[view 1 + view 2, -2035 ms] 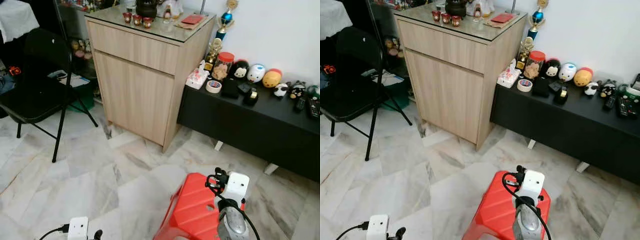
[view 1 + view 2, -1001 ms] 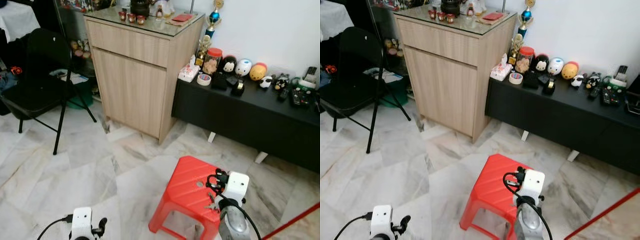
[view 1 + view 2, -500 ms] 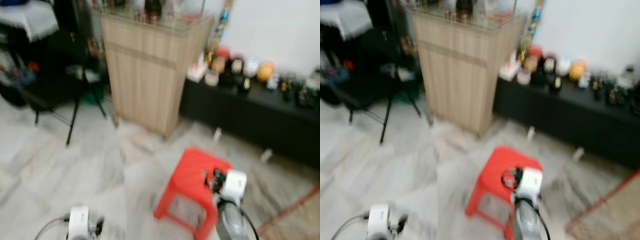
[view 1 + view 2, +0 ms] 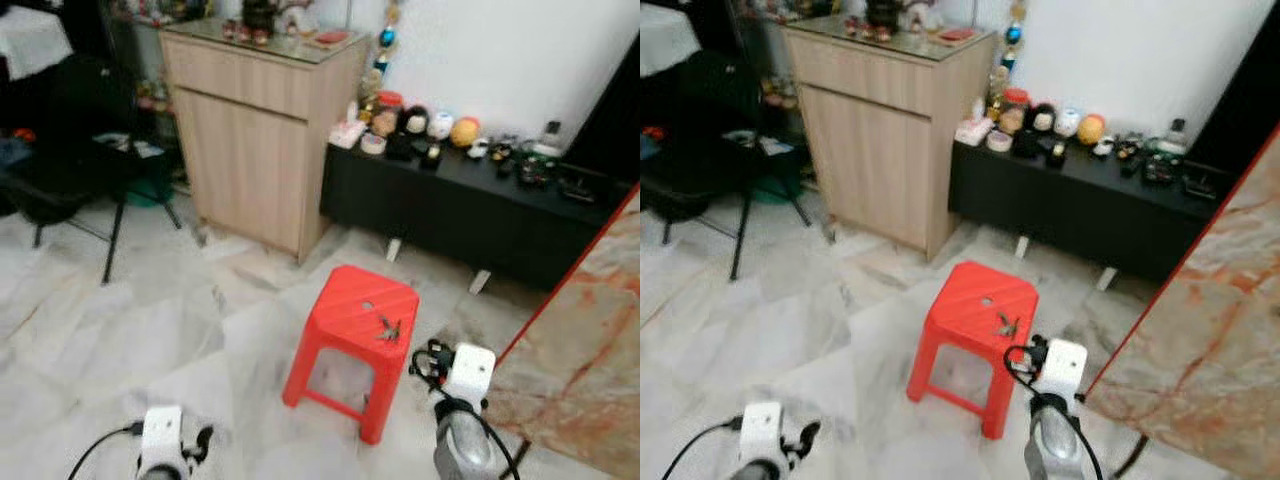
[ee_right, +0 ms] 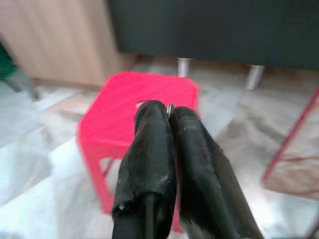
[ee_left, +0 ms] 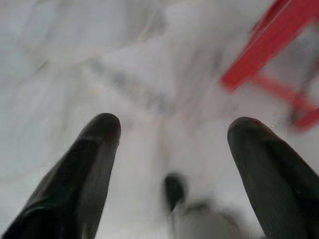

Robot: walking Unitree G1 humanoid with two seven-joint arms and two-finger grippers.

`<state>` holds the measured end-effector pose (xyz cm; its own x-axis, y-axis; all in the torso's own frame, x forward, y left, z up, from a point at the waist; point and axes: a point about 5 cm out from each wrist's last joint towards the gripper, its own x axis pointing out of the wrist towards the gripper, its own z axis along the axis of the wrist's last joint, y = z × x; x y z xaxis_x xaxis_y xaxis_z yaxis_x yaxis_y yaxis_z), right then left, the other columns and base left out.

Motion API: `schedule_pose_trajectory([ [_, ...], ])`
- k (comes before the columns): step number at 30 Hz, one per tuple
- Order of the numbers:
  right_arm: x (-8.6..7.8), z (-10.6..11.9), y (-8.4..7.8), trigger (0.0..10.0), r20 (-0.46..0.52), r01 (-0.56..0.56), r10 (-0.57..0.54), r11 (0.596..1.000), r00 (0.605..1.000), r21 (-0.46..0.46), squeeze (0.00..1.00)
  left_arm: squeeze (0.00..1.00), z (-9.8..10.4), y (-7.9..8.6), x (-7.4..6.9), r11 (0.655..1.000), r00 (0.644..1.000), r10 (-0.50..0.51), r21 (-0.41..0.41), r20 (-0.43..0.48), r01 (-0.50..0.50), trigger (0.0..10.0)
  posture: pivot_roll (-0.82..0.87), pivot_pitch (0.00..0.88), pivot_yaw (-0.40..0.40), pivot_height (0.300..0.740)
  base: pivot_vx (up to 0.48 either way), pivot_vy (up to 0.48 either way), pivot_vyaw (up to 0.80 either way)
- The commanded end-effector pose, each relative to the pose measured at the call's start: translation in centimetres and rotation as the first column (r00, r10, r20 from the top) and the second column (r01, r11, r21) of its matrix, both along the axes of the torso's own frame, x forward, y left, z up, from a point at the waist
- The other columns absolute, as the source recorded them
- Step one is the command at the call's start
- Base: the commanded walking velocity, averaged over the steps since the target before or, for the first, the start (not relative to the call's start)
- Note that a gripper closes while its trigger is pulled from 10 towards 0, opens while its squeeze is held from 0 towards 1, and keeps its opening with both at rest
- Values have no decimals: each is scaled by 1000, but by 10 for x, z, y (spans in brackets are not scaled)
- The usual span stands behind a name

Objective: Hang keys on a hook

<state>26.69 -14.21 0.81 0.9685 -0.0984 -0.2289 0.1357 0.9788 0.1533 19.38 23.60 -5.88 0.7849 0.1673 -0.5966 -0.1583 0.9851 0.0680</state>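
Observation:
A small bunch of keys [image 4: 388, 328] lies on top of a red plastic stool [image 4: 350, 300] in the middle of the marble floor. My right arm [image 4: 466, 372] hangs low just beside the stool's right front corner. In the right wrist view my right gripper [image 5: 167, 112] is shut, its tips pointing at the stool top [image 5: 124, 104]; a thin bit of metal peeks out at the tips. My left arm [image 4: 160, 436] hangs low at the left, away from the stool. My left gripper [image 6: 172, 127] is open over bare floor, with a stool leg [image 6: 269, 45] beyond it.
A tall wooden cabinet [image 4: 255, 150] stands at the back. Beside it is a low black bench [image 4: 470, 215] with toys and remotes on top. A black folding chair [image 4: 60, 170] is at the left. A marble panel with a red edge [image 4: 580, 330] leans in at the right.
The camera has pulled back and swung right: the whole stool with the keys on it and the marble panel at the right have come into view. Both arms have moved along with the camera.

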Motion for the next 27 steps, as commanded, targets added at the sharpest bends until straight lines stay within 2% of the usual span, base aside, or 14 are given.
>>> schedule_pose_trajectory([
  [1,-6,-5,-10,10000,-21,37,-37,999,999,-7,0,0,1,-5,3,1000,1000,-7,-13,15,7,10000,86,1,-97,740,-349,0,0],
  [5,-5,-5,-10,10000,-25,36,-36,999,999,-10,0,0,6,-5,10,1000,999,-21,-10,49,22,10000,87,3,-97,740,-347,0,0],
  [12,0,0,-10,10000,-15,37,-37,999,999,-1,0,0,21,-14,31,993,981,-119,15,153,118,10000,83,1,-94,740,-325,0,0],
  [16,6,8,-8,10000,12,30,-30,999,999,18,0,0,37,-17,47,985,953,-170,29,251,168,10000,83,0,-92,740,0,0,0],
  [18,7,9,-8,10000,16,28,-28,999,999,20,0,0,40,-18,50,983,947,-184,32,265,182,10000,83,0,-92,740,0,0,0],
  [20,11,14,-5,10000,28,12,-13,1000,1000,27,0,0,49,-20,57,971,921,-236,43,309,234,10000,84,0,-88,740,0,0,0],
  [21,11,14,-5,10000,28,12,-13,1000,1000,27,0,0,49,-20,57,971,921,-236,43,309,234,10000,84,0,-88,740,0,0,0],
  [22,15,19,-2,10000,32,-9,8,999,999,46,0,0,57,-24,64,959,895,-280,48,347,281,10000,83,0,-87,740,0,0,0],
  [23,15,19,-2,10000,32,-9,8,999,999,46,0,0,57,-24,64,959,895,-280,48,347,281,10000,83,0,-87,740,0,0,0],
  [24,18,23,2,10000,40,-38,36,997,999,66,0,0,66,-28,71,943,865,-321,49,385,329,10000,83,0,-87,740,0,0,0],
  [27,23,30,7,10000,54,-76,72,993,996,94,0,0,80,-38,80,910,809,-395,63,435,410,10000,86,0,-87,740,0,0,0],
])
